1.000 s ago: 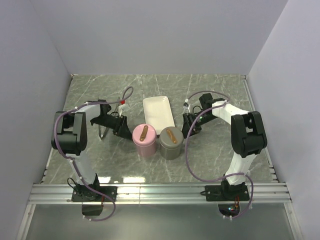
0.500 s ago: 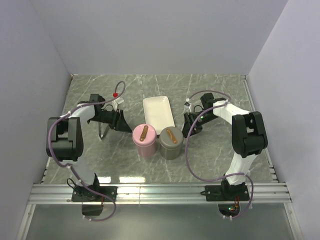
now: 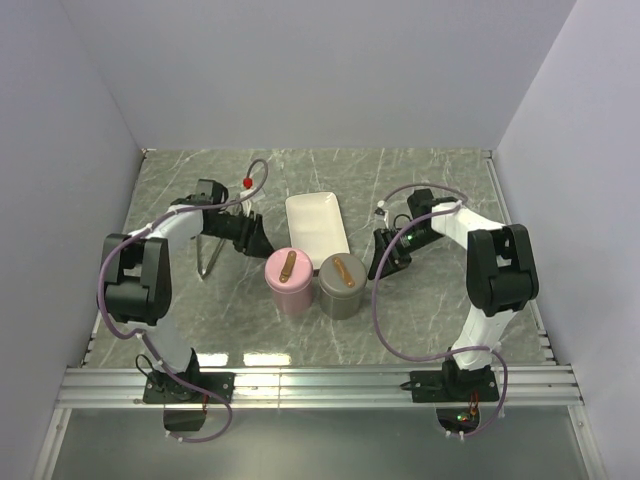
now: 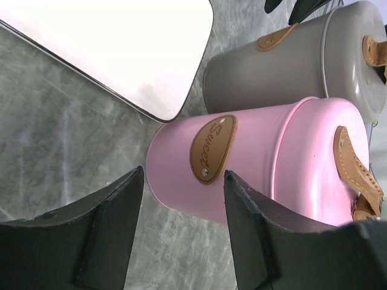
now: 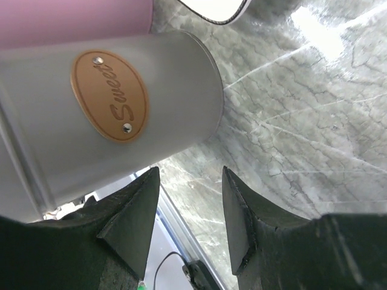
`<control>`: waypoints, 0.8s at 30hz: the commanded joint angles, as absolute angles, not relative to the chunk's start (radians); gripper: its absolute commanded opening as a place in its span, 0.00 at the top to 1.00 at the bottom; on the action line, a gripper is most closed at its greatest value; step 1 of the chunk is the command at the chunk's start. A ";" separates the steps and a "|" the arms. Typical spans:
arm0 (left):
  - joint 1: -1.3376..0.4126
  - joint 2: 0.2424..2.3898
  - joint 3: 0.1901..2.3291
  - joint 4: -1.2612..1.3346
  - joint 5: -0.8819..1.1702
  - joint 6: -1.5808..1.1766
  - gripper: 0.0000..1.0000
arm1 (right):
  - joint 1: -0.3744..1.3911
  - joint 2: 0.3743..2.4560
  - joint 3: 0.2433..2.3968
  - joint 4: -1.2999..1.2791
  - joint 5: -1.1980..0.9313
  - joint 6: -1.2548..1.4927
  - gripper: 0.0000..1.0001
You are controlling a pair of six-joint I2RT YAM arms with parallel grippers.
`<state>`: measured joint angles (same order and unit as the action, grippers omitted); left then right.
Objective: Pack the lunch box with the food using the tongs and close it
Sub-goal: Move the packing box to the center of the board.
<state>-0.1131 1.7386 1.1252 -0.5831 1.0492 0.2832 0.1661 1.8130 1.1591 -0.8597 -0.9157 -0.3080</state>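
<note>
The lunch box shows as two lidded cylinders side by side, a pink one (image 3: 288, 281) and a grey one (image 3: 340, 284), each with a tan strap on its lid. The thin metal tongs (image 3: 206, 258) lie on the table to the left of them. No food shows in any view. My left gripper (image 3: 252, 236) is open and empty, just left of the pink cylinder (image 4: 242, 163), which fills the view ahead of its fingers (image 4: 115, 235). My right gripper (image 3: 385, 256) is also open and empty, close to the right of the grey cylinder (image 5: 109, 103).
A white rectangular tray (image 3: 317, 226) lies just behind the two cylinders, and nothing shows on it; its corner appears in the left wrist view (image 4: 109, 48). Grey side walls close in the marble table on three sides. A metal rail (image 3: 320, 385) runs along the near edge.
My left gripper has swung right and slightly away from the tongs, toward the pink cylinder and the tray. The right gripper has shifted only a little.
</note>
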 commanded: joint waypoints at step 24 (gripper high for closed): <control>-0.086 1.583 1.072 -0.425 0.936 0.088 0.15 | 0.246 1.706 1.086 -0.784 -0.919 -0.275 0.47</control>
